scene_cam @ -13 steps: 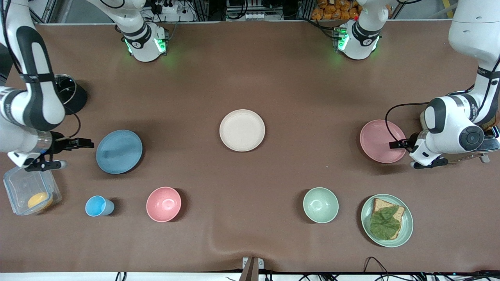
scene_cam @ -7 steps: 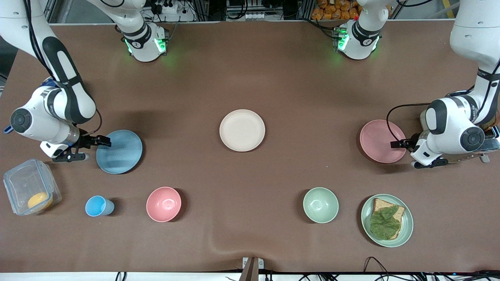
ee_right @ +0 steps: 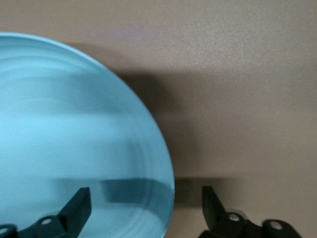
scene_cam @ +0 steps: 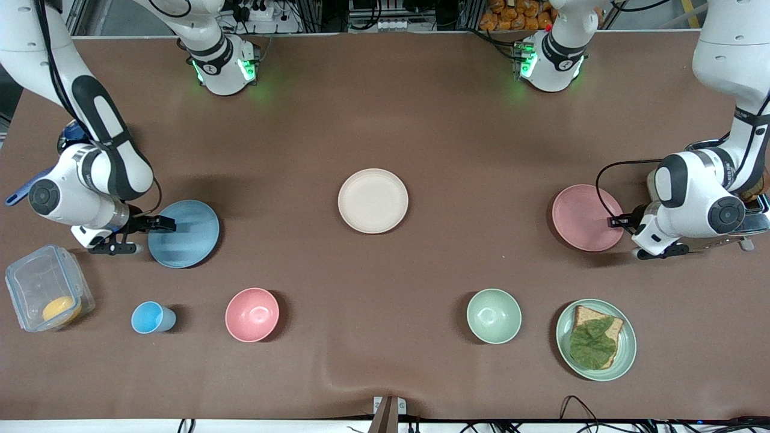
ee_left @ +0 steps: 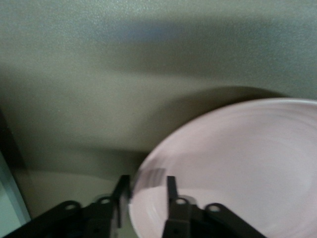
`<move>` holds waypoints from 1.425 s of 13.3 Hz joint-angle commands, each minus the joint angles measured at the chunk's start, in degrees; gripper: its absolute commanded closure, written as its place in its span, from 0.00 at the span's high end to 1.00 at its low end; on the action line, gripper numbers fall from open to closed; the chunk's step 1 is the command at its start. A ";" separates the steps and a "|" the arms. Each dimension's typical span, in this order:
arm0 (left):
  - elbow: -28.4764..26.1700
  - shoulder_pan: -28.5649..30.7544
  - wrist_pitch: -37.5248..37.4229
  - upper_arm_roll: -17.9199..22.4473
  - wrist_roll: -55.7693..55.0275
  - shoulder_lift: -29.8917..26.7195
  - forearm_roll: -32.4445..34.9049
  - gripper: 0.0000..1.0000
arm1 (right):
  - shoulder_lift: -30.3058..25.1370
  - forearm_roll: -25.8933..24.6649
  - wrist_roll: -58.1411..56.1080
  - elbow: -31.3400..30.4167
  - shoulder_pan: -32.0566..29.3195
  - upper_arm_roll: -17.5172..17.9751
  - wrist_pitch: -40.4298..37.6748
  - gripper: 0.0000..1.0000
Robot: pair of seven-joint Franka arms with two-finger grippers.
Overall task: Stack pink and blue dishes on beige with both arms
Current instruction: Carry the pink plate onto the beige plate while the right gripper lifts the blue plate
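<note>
Left pincer (scene_cam: 615, 221) closing around the pink plate's (scene_cam: 583, 216) rim, right pincer (scene_cam: 161, 231) spread astride the blue plate's (scene_cam: 189, 234) edge (beige plate (scene_cam: 373, 200) between).

Your right tool (scene_cam: 157, 224) sits at the edge of the blue plate (scene_cam: 184, 234), toward the right arm's end of the surface (scene_cam: 385, 108), one finger reaching over the rim. Your left tool (scene_cam: 617, 221) sits at the edge of the pink plate (scene_cam: 587, 217), toward the left arm's end. The beige plate (scene_cam: 373, 200) lies between the two tools, well apart from both. The cup (scene_cam: 152, 317) and pink bowl (scene_cam: 252, 314) lie nearer the camera than the right tool.
</note>
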 commanded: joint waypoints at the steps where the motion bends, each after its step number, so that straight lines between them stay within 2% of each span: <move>1: 0.55 0.82 0.37 -0.63 1.55 0.42 -1.08 0.10 | 1.07 0.77 0.40 1.52 -1.14 0.91 -0.40 0.00; 2: 0.55 0.73 0.37 -0.72 1.64 0.42 -1.16 0.00 | 1.07 0.77 0.31 1.52 -1.14 1.00 -0.66 0.00; 5: 0.55 0.82 -0.42 -2.38 1.82 -0.37 -1.86 0.00 | 0.89 0.77 -0.04 1.52 -1.22 1.00 -0.75 0.00; 7: 0.90 0.73 -3.66 -3.96 2.43 -2.30 -4.31 0.00 | 0.46 0.77 -0.40 1.52 -1.14 1.00 -1.01 0.00; 12: 7.39 0.21 -13.85 -10.37 0.95 -5.03 -9.85 0.00 | -2.35 0.60 -2.33 1.69 -0.87 1.00 -2.41 0.00; 16: 12.14 -1.19 -16.16 -20.20 -16.15 -4.33 -12.15 0.00 | -5.08 0.60 -2.51 5.37 -0.43 1.26 -11.79 0.00; 19: 14.17 -7.76 -15.11 -22.69 -26.72 -2.75 -13.28 0.00 | -5.08 0.60 -2.42 11.08 -0.43 1.35 -21.02 0.00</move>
